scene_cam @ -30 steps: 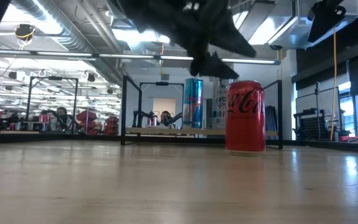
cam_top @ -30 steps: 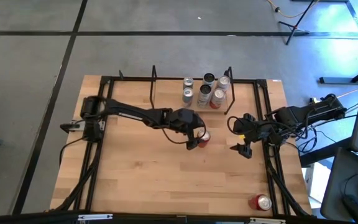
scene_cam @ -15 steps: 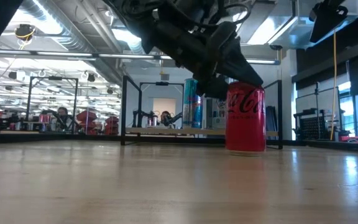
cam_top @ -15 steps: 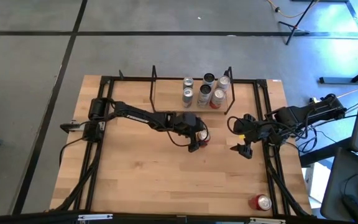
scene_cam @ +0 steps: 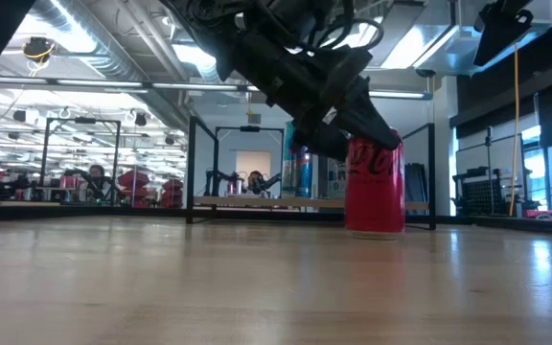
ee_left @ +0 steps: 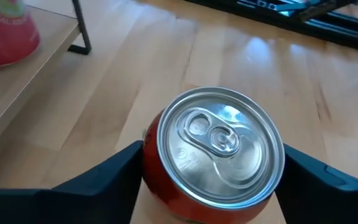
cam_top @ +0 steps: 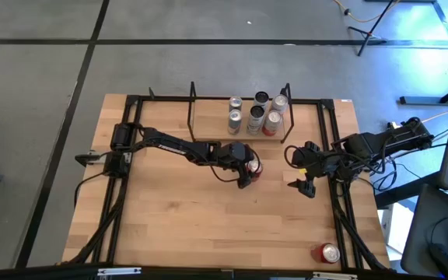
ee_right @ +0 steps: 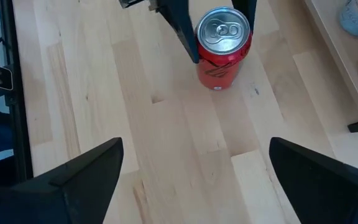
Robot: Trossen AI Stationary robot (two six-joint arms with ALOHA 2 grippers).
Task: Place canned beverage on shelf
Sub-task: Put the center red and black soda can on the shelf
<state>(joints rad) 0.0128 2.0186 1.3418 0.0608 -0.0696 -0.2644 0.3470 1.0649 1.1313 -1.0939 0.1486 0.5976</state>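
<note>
Where pale wood bench (scene_cam: 257, 287) meets workshop clutter, red Coca-Cola can (scene_cam: 374, 187) pinched by left pincer (cam_top: 246, 174); right pincer (cam_top: 298, 171) spread.

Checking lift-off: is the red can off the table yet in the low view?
No: the red can stands with its base on the table, left gripper fingers beside it.

Partial black script lettering is showing on the red can (scene_cam: 375, 187) in the low view, but the arm is covering most of it and no word is reading out in full. No other text, label or number is reading legibly in any view.
</note>
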